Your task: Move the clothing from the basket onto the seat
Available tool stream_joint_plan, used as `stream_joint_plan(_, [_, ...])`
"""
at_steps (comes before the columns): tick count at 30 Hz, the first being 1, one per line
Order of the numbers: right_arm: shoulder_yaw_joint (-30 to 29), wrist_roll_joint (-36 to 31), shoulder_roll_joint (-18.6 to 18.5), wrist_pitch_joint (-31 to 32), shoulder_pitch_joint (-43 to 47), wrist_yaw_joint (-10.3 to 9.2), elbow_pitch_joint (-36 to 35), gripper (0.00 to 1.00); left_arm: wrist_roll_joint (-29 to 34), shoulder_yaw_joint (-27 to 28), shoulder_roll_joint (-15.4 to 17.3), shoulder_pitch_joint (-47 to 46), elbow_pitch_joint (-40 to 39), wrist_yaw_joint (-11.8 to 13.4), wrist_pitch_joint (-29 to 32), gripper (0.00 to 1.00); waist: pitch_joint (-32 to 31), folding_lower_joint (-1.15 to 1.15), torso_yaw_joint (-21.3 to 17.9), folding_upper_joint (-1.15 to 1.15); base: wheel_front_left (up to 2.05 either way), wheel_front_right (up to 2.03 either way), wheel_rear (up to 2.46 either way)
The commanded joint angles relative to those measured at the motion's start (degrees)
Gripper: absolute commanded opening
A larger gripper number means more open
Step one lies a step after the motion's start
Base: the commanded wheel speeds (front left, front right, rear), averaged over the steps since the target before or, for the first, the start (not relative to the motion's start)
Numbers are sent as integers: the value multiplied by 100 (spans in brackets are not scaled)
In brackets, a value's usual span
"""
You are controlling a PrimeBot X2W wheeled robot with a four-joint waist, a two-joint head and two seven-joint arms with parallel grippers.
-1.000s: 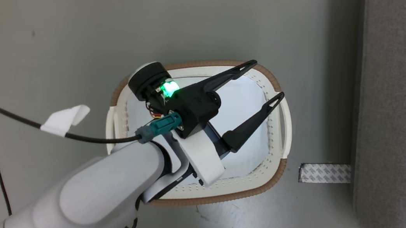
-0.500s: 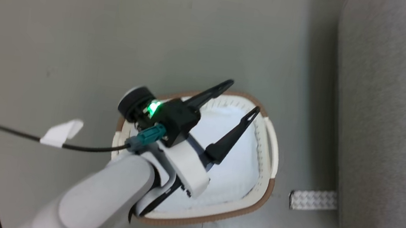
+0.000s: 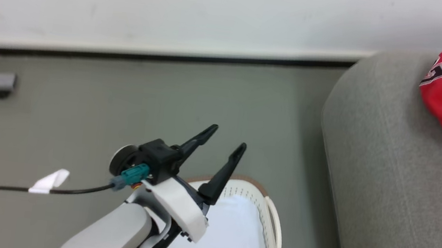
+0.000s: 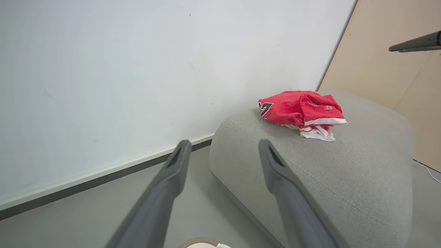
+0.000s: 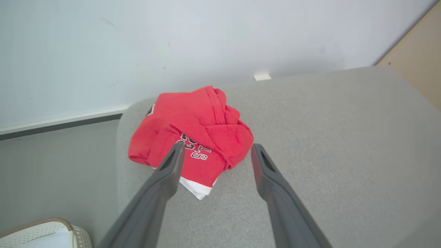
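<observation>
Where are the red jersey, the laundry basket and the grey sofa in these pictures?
red jersey (image 5: 193, 134), right wrist view, middle of the crumpled red cloth.
laundry basket (image 3: 264, 215), head view, its white perforated right wall.
grey sofa (image 4: 344, 179), left wrist view, bare upholstery on top.

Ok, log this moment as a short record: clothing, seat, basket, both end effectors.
clothing: red, bunched, lying on the seat
seat: grey, upholstered; clothing sits near its rounded end by the wall
basket: on the floor beside the seat, pale cloth inside
left end effector: open, empty, raised near the basket
right end effector: open, empty, pointing at the clothing
task state: clothing is out of the basket
</observation>
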Motion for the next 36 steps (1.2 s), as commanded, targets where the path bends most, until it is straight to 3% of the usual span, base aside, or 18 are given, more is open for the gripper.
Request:
stream_joint_plan(1, [46, 123, -77, -120, 97, -13, -492, 100, -93, 102, 73, 186, -18, 77, -69, 100, -676, 2, 94, 0, 0, 0, 0])
stream_joint_plan(5, [57, 298, -63, -311, 299, -13, -1145, 100, -240, 316, 152, 355, -81, 253, -136, 100, -931, 2, 215, 0, 0, 0, 0])
stream_joint_plan(7, [-32, 455, -43, -580, 530, -12, -1807, 100, -305, 550, 301, 515, -167, 421, -186, 100, -1144, 2, 366, 0, 0, 0, 0])
stream_joint_plan(13, [-467, 334, 35, -1282, 1278, -12, -2531, 100, -336, 935, 617, 850, -390, 816, -217, 100, -1350, 2, 610, 0, 0, 0, 0])
stream_joint_plan(18, [-1117, -27, 512, -1972, 2147, -12, -3087, 100, -421, 1431, 911, 1402, -557, 1331, -266, 100, -1468, 2, 730, 0, 0, 0, 0])
stream_joint_plan(21, [-1496, -289, 1071, -2425, 2779, -12, -3373, 100, -518, 1747, 905, 1784, -701, 1504, -302, 100, -1508, 2, 739, 0, 0, 0, 0])
stream_joint_plan(25, [-1748, -830, 1944, -2986, 3728, -12, -3679, 100, -344, 2266, 745, 2261, -932, 1450, -304, 100, -1512, 2, 754, 0, 0, 0, 0])
stream_joint_plan(30, [-1648, -1373, 3053, -3835, 4671, -12, -3743, 100, 108, 3038, 199, 2868, -1156, 1019, -303, 100, -1481, 2, 697, 0, 0, 0, 0])
stream_joint_plan(36, [-1095, -1929, 3761, -4843, 5137, -12, -3338, 100, 974, 3627, -441, 3318, -813, 401, -304, 100, -1455, 2, 599, 0, 0, 0, 0])
